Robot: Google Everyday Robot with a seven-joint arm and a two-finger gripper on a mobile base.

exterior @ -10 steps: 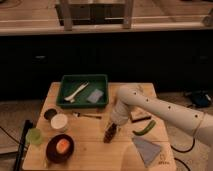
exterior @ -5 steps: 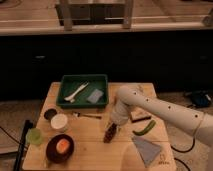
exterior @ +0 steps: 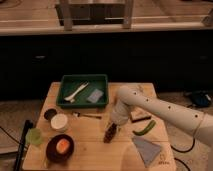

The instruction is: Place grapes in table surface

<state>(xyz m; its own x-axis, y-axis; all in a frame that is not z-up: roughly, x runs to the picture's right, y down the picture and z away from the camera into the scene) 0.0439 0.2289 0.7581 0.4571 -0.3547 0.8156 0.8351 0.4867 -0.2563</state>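
Observation:
My gripper (exterior: 111, 131) hangs from the white arm (exterior: 160, 111) over the middle of the wooden table (exterior: 90, 147). A dark purplish clump that looks like the grapes (exterior: 109, 136) sits right at the gripper's tip, touching or just above the table surface. I cannot tell whether the gripper holds it.
A green tray (exterior: 83, 77) at the back holds a white item (exterior: 75, 92) and a grey-blue sponge (exterior: 94, 95). A dark bowl with an orange thing (exterior: 61, 147), a white cup (exterior: 60, 122) and a green cup (exterior: 35, 136) stand at left. A green vegetable (exterior: 145, 128) and a grey cloth (exterior: 148, 150) lie at right.

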